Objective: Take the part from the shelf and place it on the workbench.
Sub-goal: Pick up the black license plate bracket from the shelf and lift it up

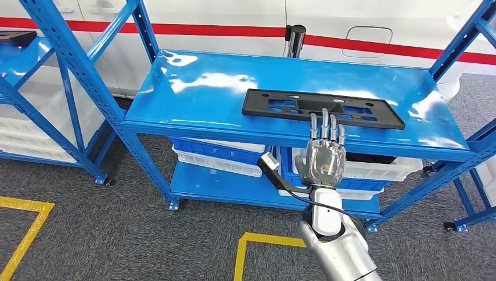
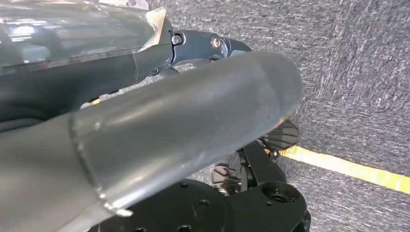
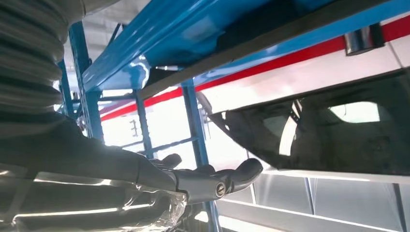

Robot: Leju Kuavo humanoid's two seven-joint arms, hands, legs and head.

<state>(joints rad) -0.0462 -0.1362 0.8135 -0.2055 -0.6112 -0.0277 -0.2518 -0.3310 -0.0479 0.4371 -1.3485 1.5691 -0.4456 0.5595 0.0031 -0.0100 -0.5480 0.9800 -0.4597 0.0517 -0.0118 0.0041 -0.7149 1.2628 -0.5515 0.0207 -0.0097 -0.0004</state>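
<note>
A flat black plastic part [image 1: 254, 102] with several cut-outs lies on the top board of a blue metal shelf [image 1: 199, 88], right of its middle. My right hand [image 1: 324, 155] is raised in front of the shelf with its back toward me and its fingers straight and apart. The fingertips [image 1: 325, 117] overlap the part's near edge; I cannot tell whether they touch it. In the right wrist view the hand [image 3: 212, 181] holds nothing, just below the shelf's blue front rail [image 3: 159, 43]. My left hand [image 2: 193, 121] hangs over grey carpet, holding nothing.
White and blue bins [image 1: 216, 155] sit on the lower shelf board. More blue racks stand at the left [image 1: 23, 64] and right [image 1: 485, 134]. A white vehicle is behind, with a red barrier belt in front of it. Yellow tape [image 1: 257, 240] marks the carpet.
</note>
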